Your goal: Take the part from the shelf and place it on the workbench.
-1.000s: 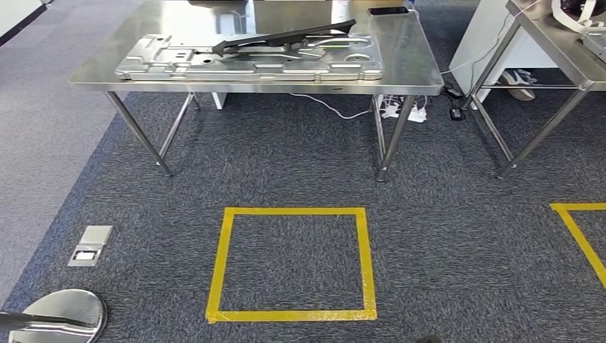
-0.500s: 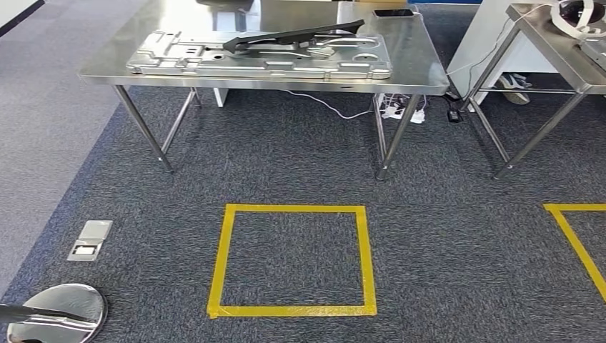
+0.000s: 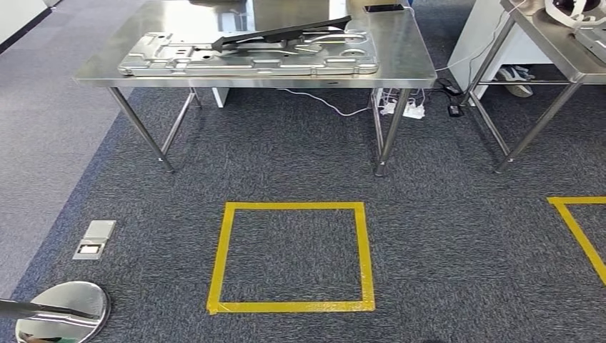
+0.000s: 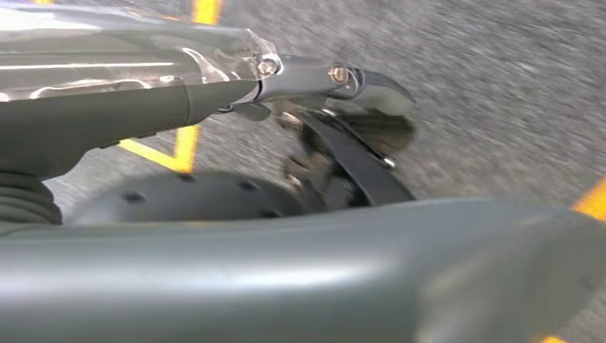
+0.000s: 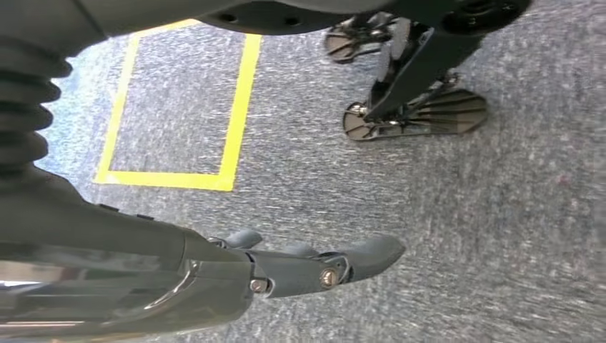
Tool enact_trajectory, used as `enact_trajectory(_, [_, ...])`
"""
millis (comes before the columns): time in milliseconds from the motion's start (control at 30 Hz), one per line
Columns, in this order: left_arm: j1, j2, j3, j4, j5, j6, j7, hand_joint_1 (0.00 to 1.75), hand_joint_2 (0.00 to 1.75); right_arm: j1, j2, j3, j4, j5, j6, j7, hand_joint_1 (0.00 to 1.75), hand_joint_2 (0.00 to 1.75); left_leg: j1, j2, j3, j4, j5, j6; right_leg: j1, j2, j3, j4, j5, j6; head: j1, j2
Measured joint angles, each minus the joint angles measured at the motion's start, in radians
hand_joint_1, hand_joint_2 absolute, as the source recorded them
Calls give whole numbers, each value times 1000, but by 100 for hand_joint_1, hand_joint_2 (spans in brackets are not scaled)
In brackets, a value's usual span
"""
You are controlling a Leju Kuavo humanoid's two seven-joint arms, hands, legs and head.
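Head view looks down on a steel workbench (image 3: pixel 407 68) standing on dark grey carpet (image 3: pixel 457 250). On it lies a large stamped metal panel (image 3: pixel 250 56), and a long black part (image 3: pixel 282 33) rests across that panel. A phone (image 3: pixel 384 8) sits near the bench's far right corner. Cables and a power strip (image 3: pixel 400 108) lie under the bench; a second steel table (image 3: pixel 550 43) stands to the right. A yellow tape square (image 3: pixel 291 256) marks the floor before the bench, with a floor socket plate (image 3: pixel 93 239) and a round chrome base (image 3: pixel 61 314) to the left. Since half a second ago the whole picture has shifted slightly, so the camera moved. Left hand (image 4: pixel 321 82) and right hand (image 5: pixel 314 268) hang over the carpet, fingers extended, holding nothing.
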Motion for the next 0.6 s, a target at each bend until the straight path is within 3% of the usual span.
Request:
enact_trajectory(67, [18, 8, -48, 0, 35, 9, 7, 0, 44, -3, 1, 27, -18, -29, 0, 4, 0, 44, -7, -1, 73, -142, 59, 17, 2, 0, 1, 1, 1, 3, 0, 0])
enact_trajectory(100, [25, 11, -73, 0, 53, 14, 11, 0, 0, -4, 1, 40, -26, -43, -1, 5, 0, 0, -11, -1, 95, -188, 73, 24, 3, -1, -1, 1, 2, 6, 0, 0])
enact_trajectory(200, [43, 20, -147, 0, 106, 28, 22, 0, 0, -4, 2, 81, -43, -86, -2, 6, 0, 0, -14, 0, 100, -219, 76, 35, 5, -3, -9, 2, 7, 22, 0, 0])
enact_trajectory(267, [51, 26, -198, -3, 143, 38, 30, 0, 0, 3, 1, 110, -49, -115, -3, 7, 0, 0, -9, 3, 98, -229, 85, 43, 5, 1, -18, 23, -13, 33, 1, 0])
enact_trajectory(300, [53, 29, -224, -6, 162, 43, 34, 0, 0, 9, 1, 123, -51, -129, -4, 9, 0, 0, -6, 5, 96, -234, 89, 47, 5, 3, -32, 58, -40, 37, 1, 0])
enact_trajectory(367, [53, 33, -275, -19, 198, 52, 41, 0, 0, 26, 1, 151, -51, -158, -4, 14, 0, 0, -6, 8, 90, -233, 93, 52, 2, 7, -83, 182, -112, 43, 2, 0])
enact_trajectory(400, [52, 35, -301, -27, 215, 57, 45, 0, 0, 37, 1, 165, -50, -173, -5, 17, 0, 0, -7, 9, 87, -232, 94, 52, 1, 7, -107, 243, -136, 46, 2, 0])
enact_trajectory(433, [50, 38, -325, -36, 232, 61, 49, 0, 0, 49, 1, 178, -47, -187, -5, 19, 0, 0, -7, 10, 86, -231, 94, 52, 0, 7, -118, 278, -143, 48, 2, 0])
enact_trajectory(467, [47, 40, -350, -47, 249, 66, 52, 0, 0, 63, 0, 192, -43, -200, -5, 20, 0, 0, -6, 10, 85, -228, 94, 52, -2, 7, -111, 273, -129, 51, 2, 0])
enact_trajectory(500, [44, 43, -373, -59, 265, 70, 55, 0, 0, 76, 0, 204, -39, -213, -5, 22, 0, 0, -5, 10, 85, -225, 94, 50, -5, 7, -85, 227, -99, 54, 2, 0])
enact_trajectory(567, [35, 48, -420, -83, 297, 78, 61, 0, 0, 97, -1, 230, -30, -239, -5, 25, 0, 0, -5, 10, 81, -212, 88, 41, -9, 7, -18, 90, -38, 58, 2, 0])
enact_trajectory(600, [32, 52, -443, -94, 314, 83, 65, 0, 0, 106, -1, 244, -26, -253, -5, 25, 0, 0, -6, 10, 78, -206, 85, 34, -10, 8, 1, 44, -24, 54, 1, 0])
